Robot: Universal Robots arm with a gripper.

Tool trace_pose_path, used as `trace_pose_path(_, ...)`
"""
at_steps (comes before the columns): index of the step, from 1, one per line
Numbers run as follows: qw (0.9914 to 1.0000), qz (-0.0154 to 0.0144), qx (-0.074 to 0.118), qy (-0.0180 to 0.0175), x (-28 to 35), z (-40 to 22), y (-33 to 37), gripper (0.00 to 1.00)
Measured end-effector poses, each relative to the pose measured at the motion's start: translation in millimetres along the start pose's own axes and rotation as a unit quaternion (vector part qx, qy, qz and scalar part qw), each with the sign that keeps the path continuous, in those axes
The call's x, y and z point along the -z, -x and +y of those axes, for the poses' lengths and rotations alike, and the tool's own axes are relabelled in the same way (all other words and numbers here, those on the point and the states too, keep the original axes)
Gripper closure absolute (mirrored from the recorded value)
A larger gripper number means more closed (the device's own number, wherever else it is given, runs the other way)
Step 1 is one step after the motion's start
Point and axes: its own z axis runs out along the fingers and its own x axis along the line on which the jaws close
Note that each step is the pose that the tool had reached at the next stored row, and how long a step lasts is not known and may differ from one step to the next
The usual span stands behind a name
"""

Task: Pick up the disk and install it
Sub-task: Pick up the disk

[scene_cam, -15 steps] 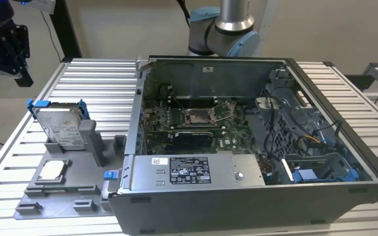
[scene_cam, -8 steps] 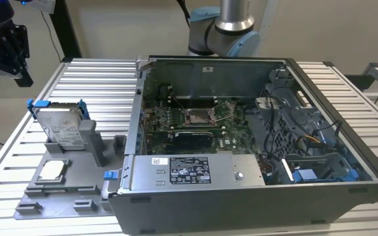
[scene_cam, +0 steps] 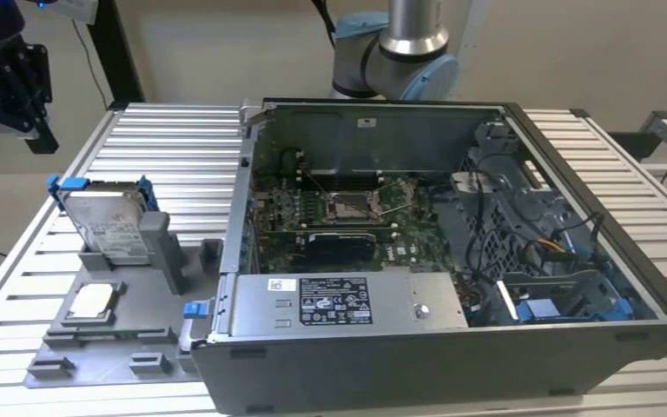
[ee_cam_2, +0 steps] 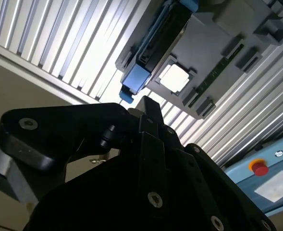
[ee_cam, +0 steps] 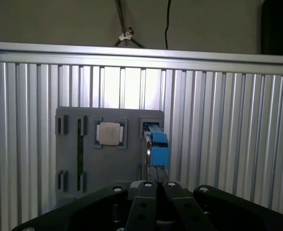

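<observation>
Claw (ee_cam: 156, 185) is clenched, jaws pressed together, gripping nothing. The disk (ee_cam: 155, 147) stands on edge in the grey fixture (ee_cam: 107, 168) just ahead of the claw, not touching it. The open computer case (scene_cam: 426, 356) sits farther off.

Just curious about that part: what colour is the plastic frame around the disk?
Blue. The frame around the disk shows best in the exterior view.

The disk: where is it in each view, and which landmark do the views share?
Exterior view: the disk stands upright in the grey holder, at the exterior view's left.
Second wrist view: the disk, edge-on, beside the chip.
First wrist view: the disk, edge-on, beside the chip.
Shared landmark: the small square silver chip.
</observation>
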Motion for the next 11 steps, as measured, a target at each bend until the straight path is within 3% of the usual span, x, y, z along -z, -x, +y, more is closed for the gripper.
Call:
trace_pose_path(3,1.00000,0.0003,0.000,0.0000,0.0,0.0,0.0,1.00)
trace_pose_path(4,1.00000,0.0003,0.000,0.0000,0.0,0.1,0.1,0.00)
trace_pose_path(11,1.00000,0.0016,0.000,0.0001,0.1,0.0,0.0,0.00)
